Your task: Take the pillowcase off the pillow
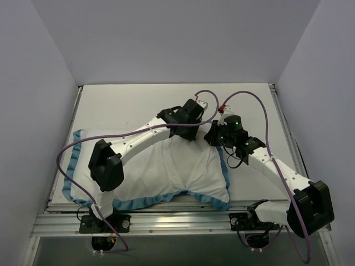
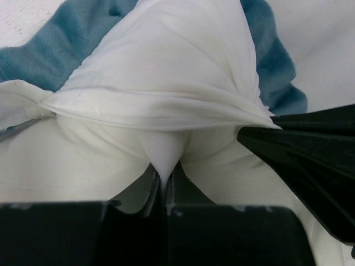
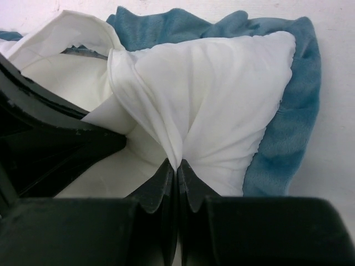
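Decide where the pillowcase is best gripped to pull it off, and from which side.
Probably the blue ruffled trim on the near edge of the pillowcase, approached from the near side: it lies flat and thin beyond the stuffed bulge, so jaws catch the cover alone.

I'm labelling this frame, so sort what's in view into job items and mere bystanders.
Job: blue-trimmed white fabric pillowcase, pinched by both shut grippers; plump white pillow.
Not the job: purple cables; white table; aluminium frame rail.
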